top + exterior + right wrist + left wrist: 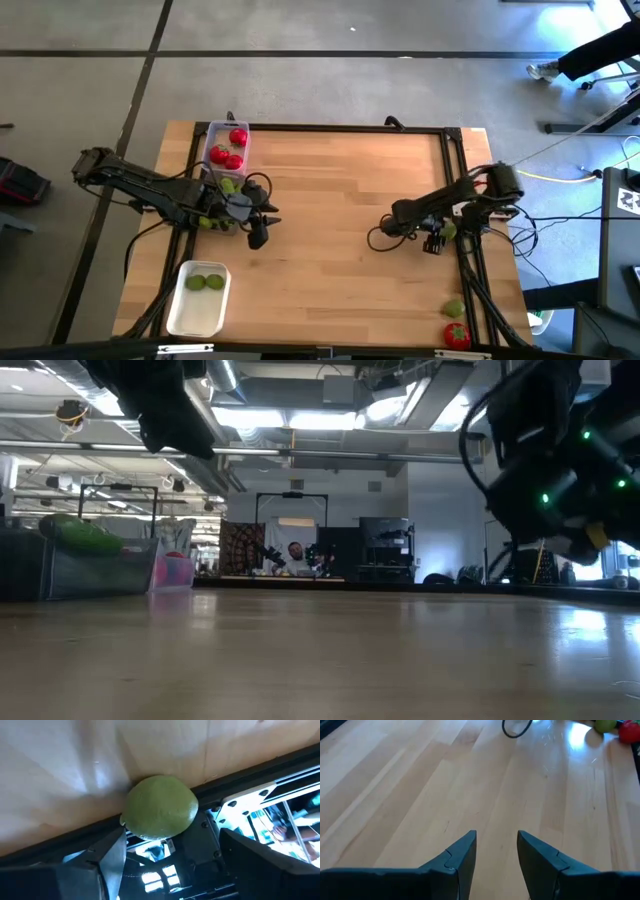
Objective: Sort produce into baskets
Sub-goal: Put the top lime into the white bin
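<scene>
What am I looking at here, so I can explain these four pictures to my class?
A two-armed robot is sorting toy produce. One picture looks down from above, one looks level across the table, and two come from wrist cameras. A clear basket holds tomatoes, a second clear basket holds cucumbers, and a white basket holds limes. A loose tomato and a loose lime wait. The left gripper is open and empty. The right gripper is open around a lime.
</scene>
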### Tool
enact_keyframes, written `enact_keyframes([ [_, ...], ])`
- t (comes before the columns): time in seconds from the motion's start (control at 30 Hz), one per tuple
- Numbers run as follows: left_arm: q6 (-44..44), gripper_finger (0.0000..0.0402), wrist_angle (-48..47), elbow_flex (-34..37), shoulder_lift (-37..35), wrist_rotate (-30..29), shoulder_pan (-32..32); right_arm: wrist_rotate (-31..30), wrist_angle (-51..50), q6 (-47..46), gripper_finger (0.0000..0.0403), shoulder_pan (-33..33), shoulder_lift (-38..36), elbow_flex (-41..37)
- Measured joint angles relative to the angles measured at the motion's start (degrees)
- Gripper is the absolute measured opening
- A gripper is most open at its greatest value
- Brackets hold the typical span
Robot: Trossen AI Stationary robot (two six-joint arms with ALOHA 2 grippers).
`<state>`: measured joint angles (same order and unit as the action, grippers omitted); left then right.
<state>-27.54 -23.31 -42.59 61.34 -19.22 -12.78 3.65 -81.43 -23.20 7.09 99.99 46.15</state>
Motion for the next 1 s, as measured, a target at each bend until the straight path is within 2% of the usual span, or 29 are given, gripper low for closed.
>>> enact_keyframes([
  [0.37,1.0,0.0138,0.0,0.0,0.0,0.0,0.0,-0.6,3.6,5.5,0.0272,0.0,9.9,-0.5],
  [0.47,1.1,0.0138,0.1,0.0,0.0,0.0,0.0,-0.1,4.0,5.9,0.0233,0.0,10.5,-1.0],
  [0.63,1.1,0.0138,0.2,0.0,0.0,0.0,0.0,-0.9,2.5,5.9,0.0132,0.0,10.0,-0.5],
  [0.7,1.2,0.0138,0.4,0.0,0.0,0.0,0.0,-1.8,0.4,5.7,0.0104,0.1,9.2,0.5],
  [0.87,1.8,0.014,0.5,0.0,0.0,0.0,0.0,-5.3,-1.0,5.2,0.0088,0.1,4.7,5.5],
  [1.0,2.1,0.0171,0.5,0.0,0.0,-0.3,0.1,-9.9,0.8,3.5,0.0093,0.1,-0.2,11.2],
])
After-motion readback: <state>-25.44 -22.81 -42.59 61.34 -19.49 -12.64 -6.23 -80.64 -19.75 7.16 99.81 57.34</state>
